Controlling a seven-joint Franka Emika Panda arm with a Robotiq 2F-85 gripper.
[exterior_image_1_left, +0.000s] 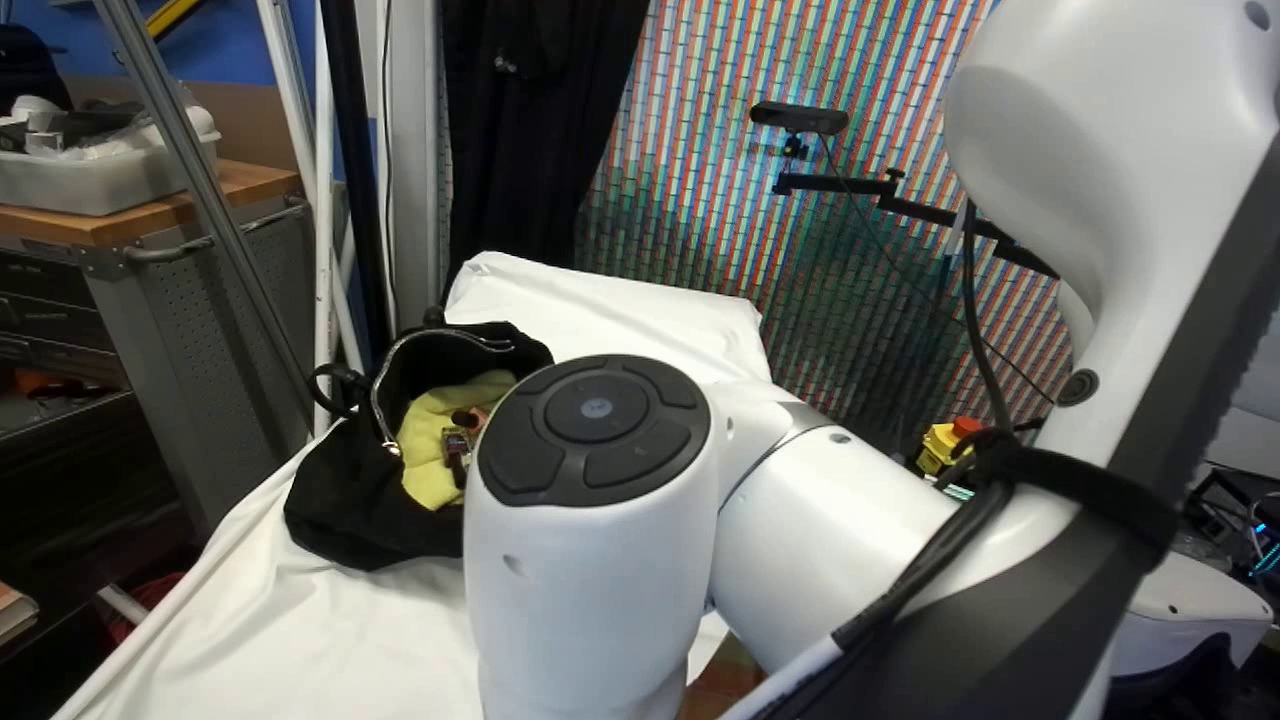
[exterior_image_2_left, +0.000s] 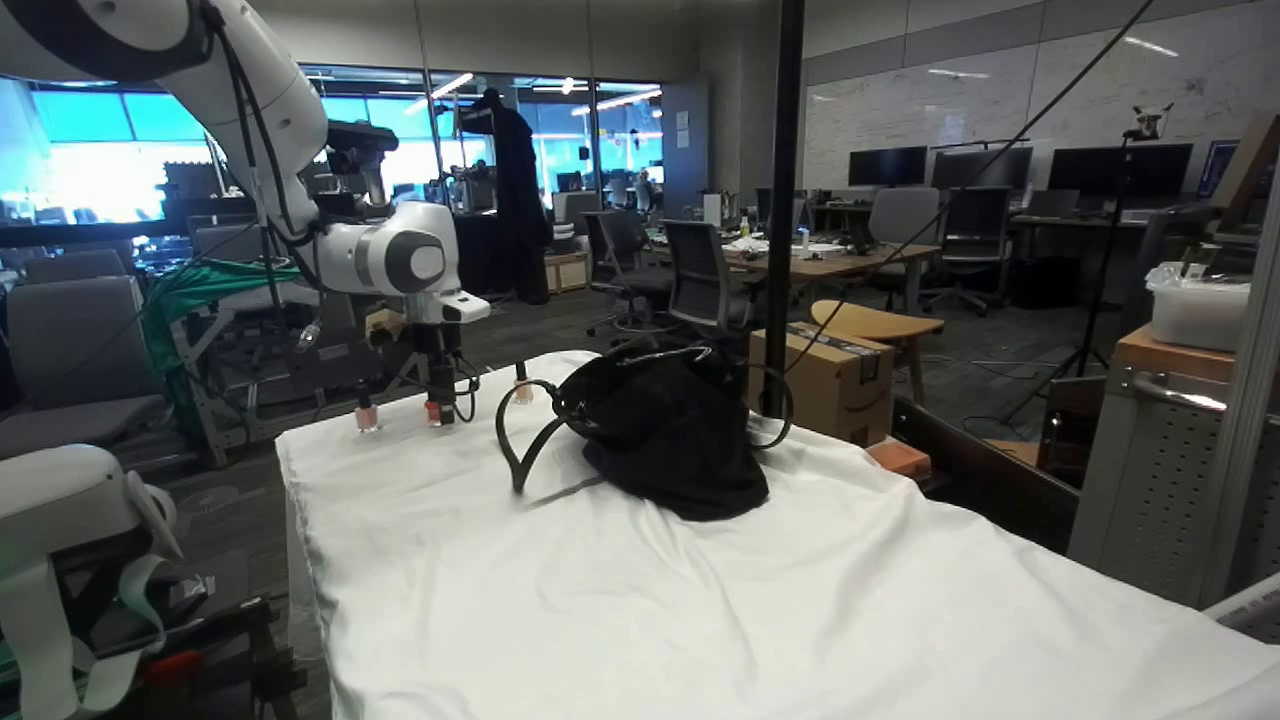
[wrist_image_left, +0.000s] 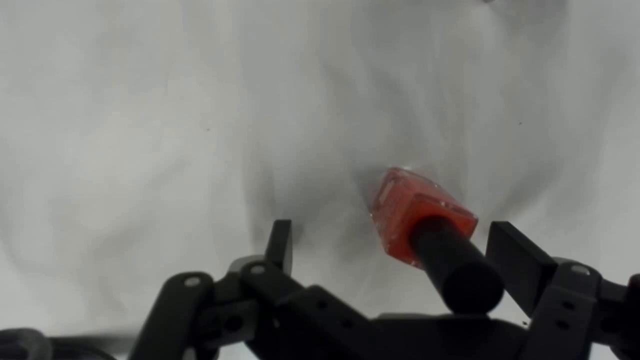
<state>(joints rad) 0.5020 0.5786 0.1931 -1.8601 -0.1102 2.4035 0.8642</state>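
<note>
Between the end effector's spread fingers stands a red bottle.

In the wrist view, a red bottle at lower right takes up part of the gap in the gripper, leaving room at left. In an exterior view, a black bag blocks the centre; white cloth below offers passage.
</note>
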